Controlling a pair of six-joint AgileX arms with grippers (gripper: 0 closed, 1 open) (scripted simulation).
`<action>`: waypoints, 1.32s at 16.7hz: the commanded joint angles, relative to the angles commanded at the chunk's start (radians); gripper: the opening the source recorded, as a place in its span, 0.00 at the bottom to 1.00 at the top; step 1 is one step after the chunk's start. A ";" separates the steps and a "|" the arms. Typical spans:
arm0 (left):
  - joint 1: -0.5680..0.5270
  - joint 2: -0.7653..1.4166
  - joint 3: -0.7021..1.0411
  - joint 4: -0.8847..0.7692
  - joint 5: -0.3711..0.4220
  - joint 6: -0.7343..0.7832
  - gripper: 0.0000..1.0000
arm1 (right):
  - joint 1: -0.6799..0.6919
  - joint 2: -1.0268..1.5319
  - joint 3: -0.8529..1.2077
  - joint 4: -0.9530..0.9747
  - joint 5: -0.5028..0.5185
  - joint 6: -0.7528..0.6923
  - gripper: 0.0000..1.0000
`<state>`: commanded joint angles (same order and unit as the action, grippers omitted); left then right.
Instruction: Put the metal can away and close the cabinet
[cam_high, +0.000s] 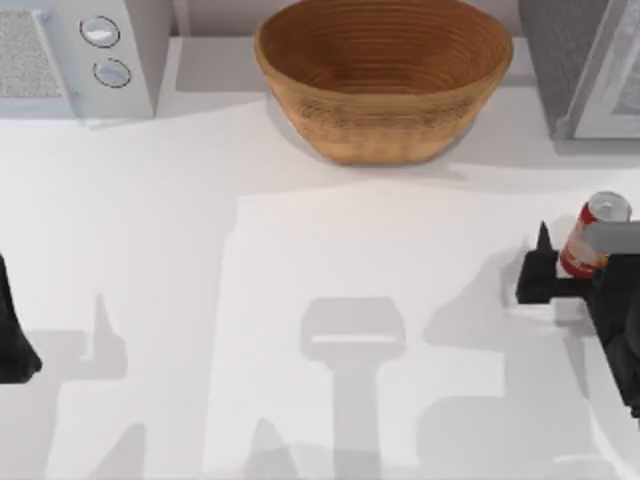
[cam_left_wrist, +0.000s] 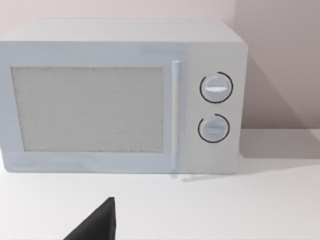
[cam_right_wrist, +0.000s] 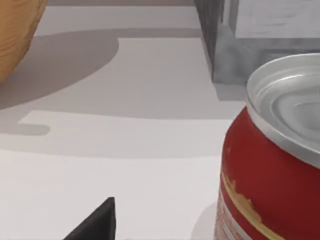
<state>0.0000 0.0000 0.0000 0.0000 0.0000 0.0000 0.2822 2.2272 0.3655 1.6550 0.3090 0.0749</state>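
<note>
Your right gripper (cam_high: 556, 262) is over at the right edge of the table (cam_high: 300, 260), right next to the metal can (cam_high: 592, 235). The can stands there upright, one dark finger (cam_high: 543, 262) on its left side, but you can't really tell if the fingers are actually squeezing it or just sitting beside it. In the right wrist view the can (cam_right_wrist: 272, 165) looms up close, red body, shiny silver lid, with the grey cabinet (cam_right_wrist: 260, 40) behind it. The cabinet (cam_high: 585, 65) sits in the far right corner, the wicker bowl (cam_high: 384, 75) in the middle at the back, the microwave (cam_high: 70, 55) far left. Your left arm (cam_high: 12, 330) is parked at the left edge, facing the microwave (cam_left_wrist: 120, 97).
</note>
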 joint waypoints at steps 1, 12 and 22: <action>0.000 0.000 0.000 0.000 0.000 0.000 1.00 | -0.005 0.002 0.012 -0.010 -0.005 -0.001 1.00; 0.000 0.000 0.000 0.000 0.000 0.000 1.00 | -0.023 0.008 0.060 -0.050 -0.022 -0.005 1.00; 0.000 0.000 0.000 0.000 0.000 0.000 1.00 | -0.023 0.008 0.060 -0.050 -0.022 -0.005 0.25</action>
<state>0.0000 0.0000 0.0000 0.0000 0.0000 0.0000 0.2595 2.2352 0.4251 1.6049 0.2869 0.0700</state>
